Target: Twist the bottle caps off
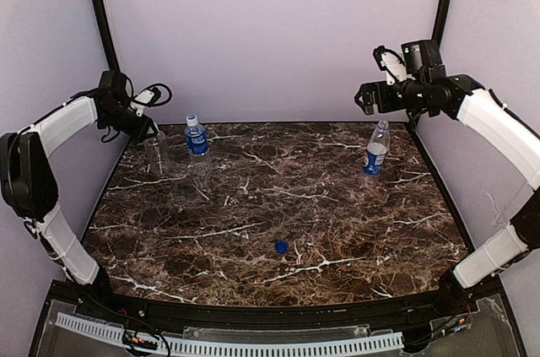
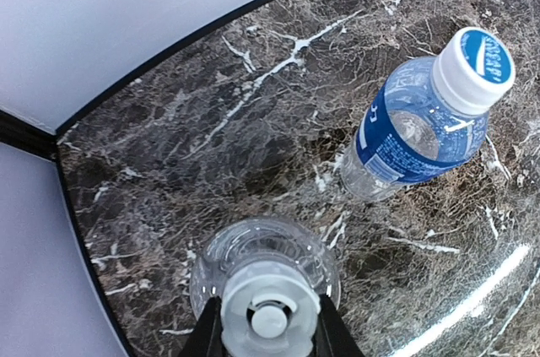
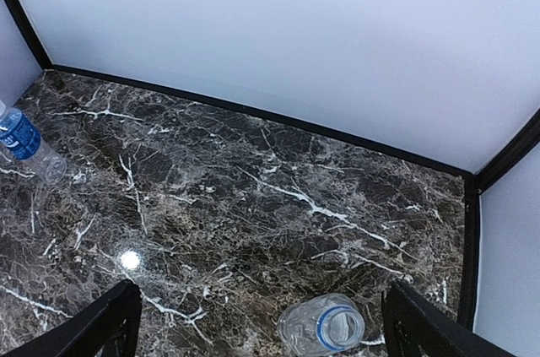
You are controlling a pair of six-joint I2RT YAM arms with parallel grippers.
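A robot test cell in a lab

Two white-and-black robot arms, the left arm point(image 1: 63, 121) and the right arm point(image 1: 494, 116), are bolted at the near edge of a dark marble-patterned table point(image 1: 337, 205). Plain lavender backdrop panels point(image 1: 270, 36) box the table in on three sides, with thin black poles point(image 1: 99, 11) at the corners. A white slotted cable duct point(image 1: 253, 347) runs along the front by the arm bases, and loose black cables point(image 1: 156, 91) loop off the left wrist. Small clear bottles point(image 1: 197, 137) stand on the table, two close together at the left and one far off at the right, staged under even, flat lighting.
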